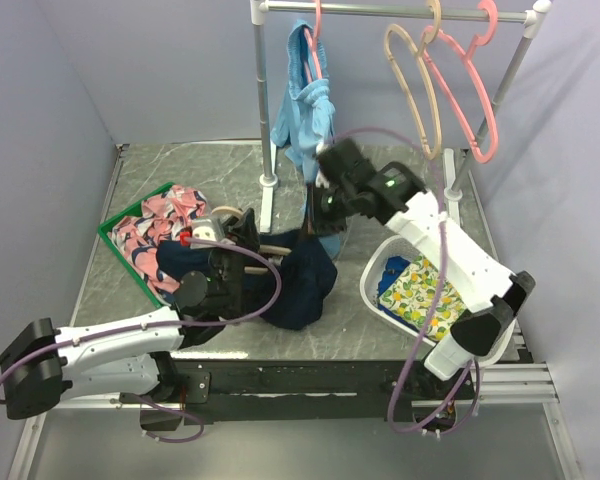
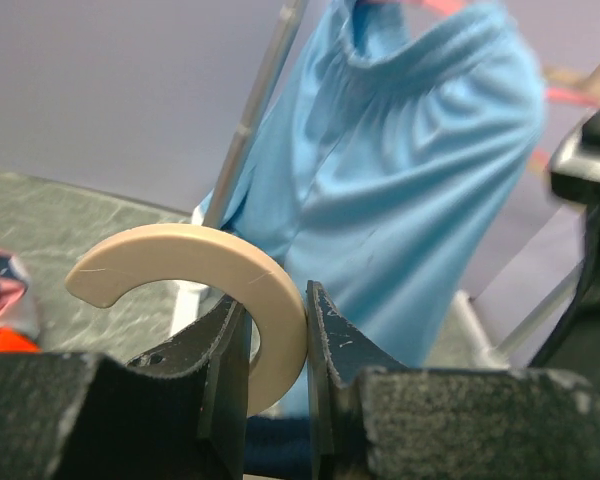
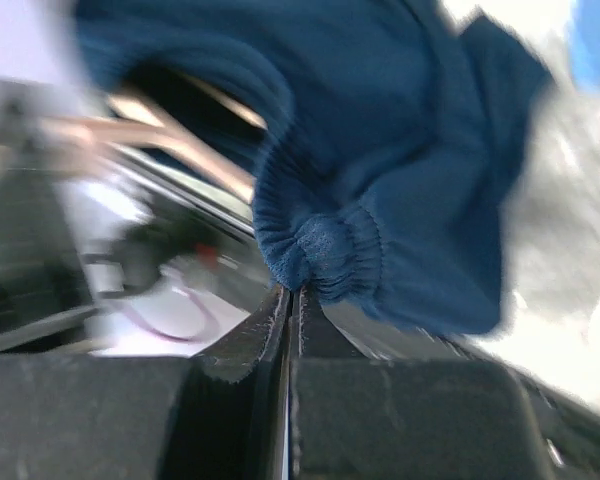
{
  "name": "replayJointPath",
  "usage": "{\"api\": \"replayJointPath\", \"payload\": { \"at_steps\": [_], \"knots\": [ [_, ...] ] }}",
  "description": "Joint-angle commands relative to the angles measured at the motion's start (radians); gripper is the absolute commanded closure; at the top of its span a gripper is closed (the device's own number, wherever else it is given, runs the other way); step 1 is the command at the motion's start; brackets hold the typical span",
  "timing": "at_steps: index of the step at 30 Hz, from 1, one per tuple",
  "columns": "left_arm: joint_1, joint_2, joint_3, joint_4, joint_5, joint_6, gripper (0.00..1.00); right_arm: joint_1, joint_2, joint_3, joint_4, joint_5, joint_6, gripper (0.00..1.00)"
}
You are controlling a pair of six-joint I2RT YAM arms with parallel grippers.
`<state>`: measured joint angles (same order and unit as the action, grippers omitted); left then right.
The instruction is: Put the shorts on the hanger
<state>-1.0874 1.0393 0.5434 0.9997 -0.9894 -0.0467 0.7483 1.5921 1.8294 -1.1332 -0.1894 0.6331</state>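
Right gripper, jaws pressed together, pinches the elastic waistband of the navy shorts, which hang from it over mid-table. Left gripper clamps narrowly on the cream hanger at its hook, which curls up and leftward; the hanger's arms run right, into the shorts.

We are seeing the cream-beige hanger, plain, between the black fingers of the left gripper. Beyond it a light-blue garment is showing one solid colour. At the black right gripper the shorts are showing dark navy, unpatterned. Left of the left gripper, a green tray is holding pink-and-navy patterned clothes. Right of the right gripper, a white basket is carrying a yellow lemon print. The tabletop is showing grey marbling.
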Motion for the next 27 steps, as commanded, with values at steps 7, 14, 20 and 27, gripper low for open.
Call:
{"api": "replayJointPath", "payload": {
  "at_steps": [7,14,20,27],
  "knots": [
    [-0.005,-0.07,0.444,-0.426,0.152,-0.03,0.99,-0.006,-0.141,0.176,0.075,0.036,0.001,1.0],
    [-0.005,0.004,0.792,-0.882,0.293,-0.133,0.99,-0.006,-0.348,0.036,0.199,0.042,-0.139,0.78],
    [-0.005,0.117,1.093,-1.151,0.437,-0.183,0.99,-0.004,-0.515,-0.07,0.3,0.086,-0.226,0.45],
    [-0.005,0.088,1.049,-1.175,0.48,-0.203,0.99,-0.004,-0.765,-0.343,0.423,0.062,-0.34,0.19]
  ]
}}
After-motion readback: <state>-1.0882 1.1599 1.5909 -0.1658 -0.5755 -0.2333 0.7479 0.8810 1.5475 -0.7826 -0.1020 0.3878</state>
